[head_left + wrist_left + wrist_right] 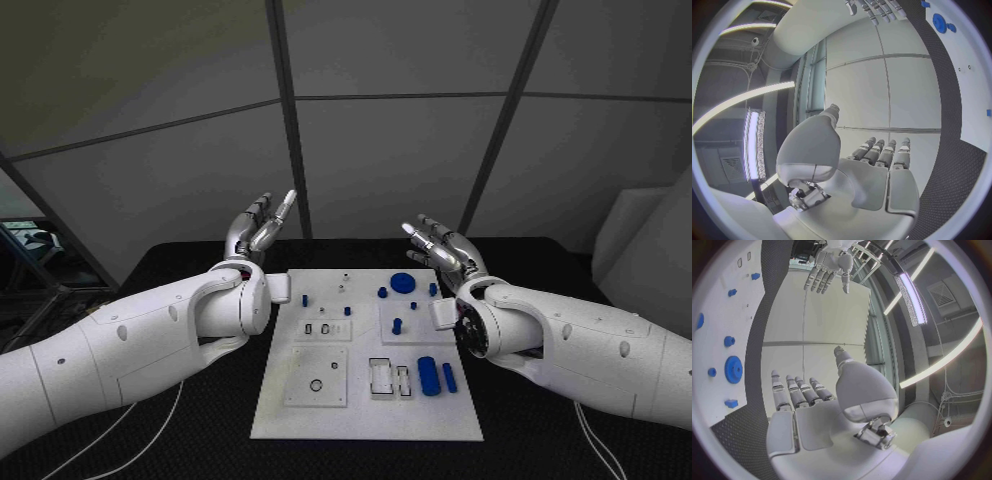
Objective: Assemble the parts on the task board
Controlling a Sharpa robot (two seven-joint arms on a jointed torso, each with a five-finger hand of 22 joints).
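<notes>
The board (pixel 368 420) lies flat in the middle of the black table (pixel 188 440), a white plate with its long side running away from the robot. On it the blue parts sit loose or in their seats. A round disc (pixel 402 282) lies near the board's far edge, with a small peg (pixel 382 292) just beside it and another small piece (pixel 431 289) on its other side. Nearer the board's middle stands a short peg (pixel 397 325) on a raised white tile. Toward the near end of the board a thick cylinder (pixel 428 382) lies beside a thin bar (pixel 450 377), the two close but apart. A lone small peg (pixel 304 298) stands at the board's left side, close to the left wrist. Several white tiles carry dark rings and small slots (too small to make out in detail).

The left hand (pixel 260 230) is raised above the table just past the board's far left corner, fingers apart and pointing forward and somewhat down, holding nothing. From its own wrist camera the hand (pixel 861 170) shows a bare palm with the fingers straight and side by side, the thumb standing off to one side.

The right hand (pixel 440 248) is up in the same way beyond the board's far right corner, fingers spread, palm empty. Its wrist camera shows this hand (pixel 826 410) with the fingers extended, and the disc (pixel 733 369) on the board (pixel 717 305) off to one side.

Neither hand touches the board or any part.
</notes>
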